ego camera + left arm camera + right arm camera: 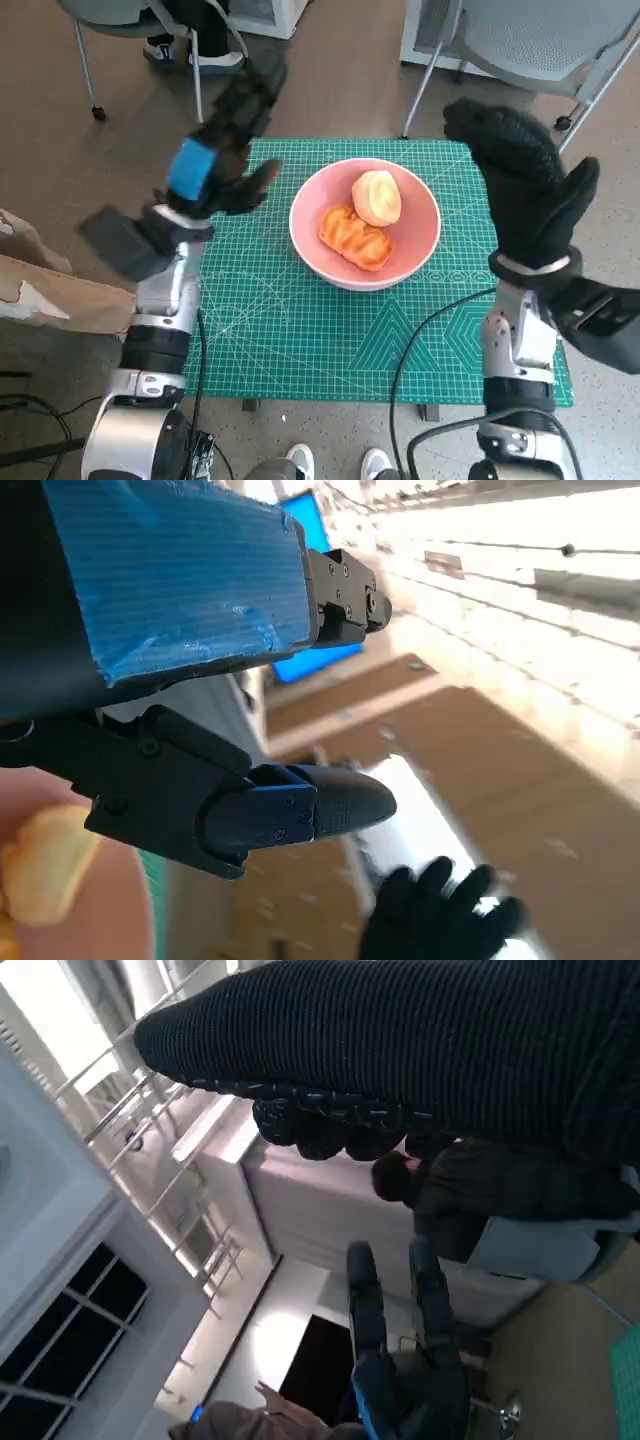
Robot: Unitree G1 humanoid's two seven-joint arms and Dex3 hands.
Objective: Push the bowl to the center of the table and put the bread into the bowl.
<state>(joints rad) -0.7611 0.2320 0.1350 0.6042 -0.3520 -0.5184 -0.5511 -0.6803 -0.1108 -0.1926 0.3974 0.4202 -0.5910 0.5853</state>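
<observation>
Bowl (365, 222) (with bread (356, 237)) on green mat (300, 330)

The left hand (215, 170) is built of black plastic, with blue tape laid over its back; small screws are seen on its black finger housings in the left wrist view. The right hand (525, 190) is covered by a black knitted glove. Both forearms are clad in pale silver-grey segments, and black cables are run alongside them.

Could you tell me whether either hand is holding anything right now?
Nothing is held: the left hand and the gloved right hand are raised, open, apart from the pink bowl.
</observation>
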